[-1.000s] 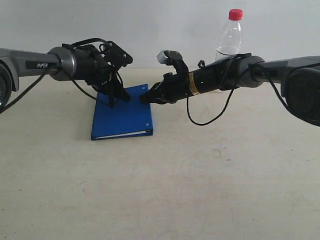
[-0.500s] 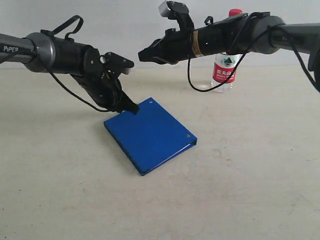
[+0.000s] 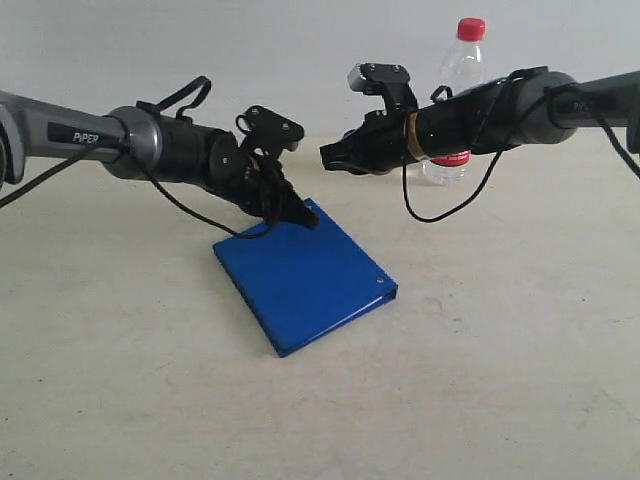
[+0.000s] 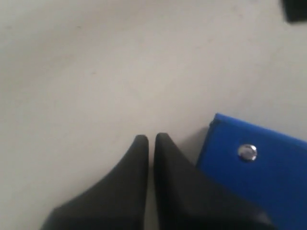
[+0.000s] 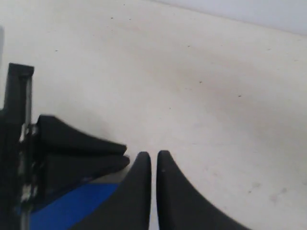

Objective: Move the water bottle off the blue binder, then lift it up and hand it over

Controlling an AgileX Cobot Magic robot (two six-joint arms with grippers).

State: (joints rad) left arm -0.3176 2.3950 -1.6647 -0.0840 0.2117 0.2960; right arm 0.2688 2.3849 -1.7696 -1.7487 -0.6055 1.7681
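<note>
The blue binder [image 3: 303,276] lies flat on the table, turned diagonally, with a rivet near its right corner. My left gripper [image 3: 306,217] is shut, its tips down at the binder's far corner; the left wrist view shows the shut gripper [image 4: 150,140] beside the binder's edge [image 4: 259,163] and a rivet. The water bottle [image 3: 456,85], red-capped, stands upright on the table at the back right, off the binder, partly hidden by the right arm. My right gripper [image 3: 327,155] is shut and empty, raised above the binder's far corner; in the right wrist view this gripper [image 5: 153,155] points at the left fingers [image 5: 81,143].
A pale tabletop [image 3: 320,400] spreads around the binder, with a white wall behind. Black cables [image 3: 440,210] hang from the right arm near the bottle.
The right arm has dropped lower after being raised. The left gripper has shifted right along the binder's far corner. The binder, turned diagonal a second ago, has barely moved since.
</note>
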